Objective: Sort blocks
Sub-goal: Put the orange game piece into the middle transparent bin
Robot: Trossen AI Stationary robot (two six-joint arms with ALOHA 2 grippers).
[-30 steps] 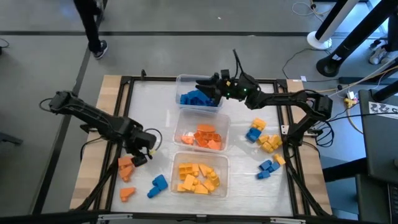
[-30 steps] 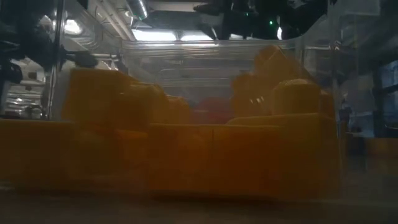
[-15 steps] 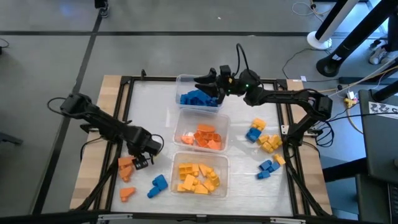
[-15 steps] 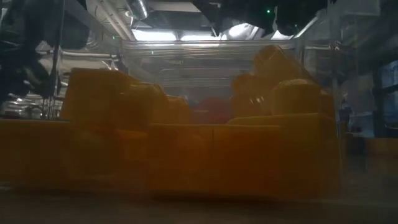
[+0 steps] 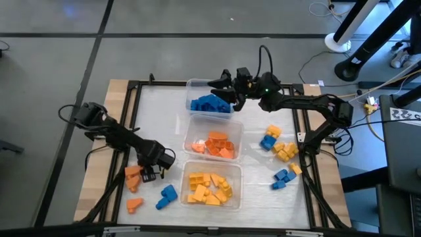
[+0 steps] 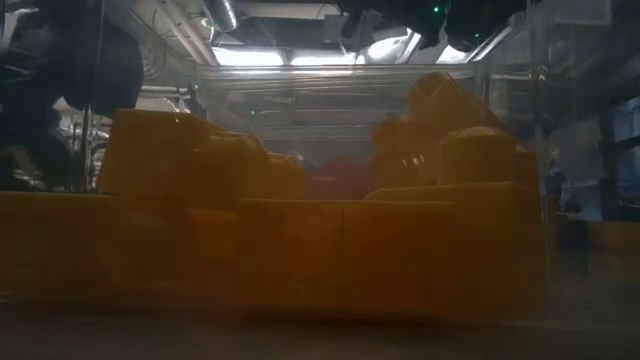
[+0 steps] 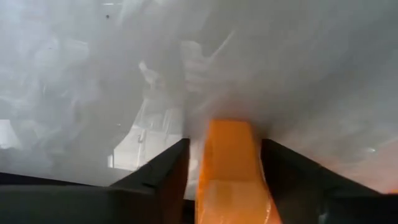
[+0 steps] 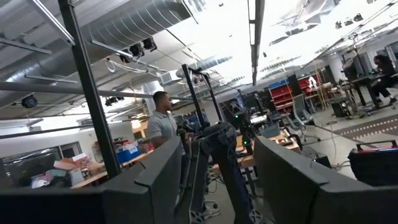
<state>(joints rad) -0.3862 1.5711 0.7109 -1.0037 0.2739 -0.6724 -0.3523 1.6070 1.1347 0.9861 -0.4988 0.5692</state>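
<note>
My left gripper (image 5: 152, 171) is at the table's near left, beside loose orange blocks (image 5: 133, 175), and is closing on an orange block (image 7: 229, 155); the table shows beyond it. In the high view the gripper hides that block. My right gripper (image 5: 221, 89) hangs open over the far tub of blue blocks (image 5: 207, 104). Its wrist view shows only the room between its fingers (image 8: 155, 180). Orange blocks fill the middle tub (image 5: 216, 143), yellow blocks the near tub (image 5: 209, 185). My left gripper has the orange block (image 7: 229, 155) between its two fingers (image 7: 171, 174), one on each long side. The fingers come from above, slanting down toward the table. Whether the block is clear of the table, I cannot tell.
Loose blue and yellow blocks (image 5: 277, 146) lie near the right edge, with more (image 5: 284, 176) nearer. A blue block (image 5: 167, 195) and an orange wedge (image 5: 135, 204) lie at the near left. A black frame (image 5: 131, 118) borders the table. The yellow tub (image 6: 320, 230) fills the low view.
My left gripper has moved down toward the table. My right gripper has risen a little over the blue tub. A person at the far left has walked out of the high view.
</note>
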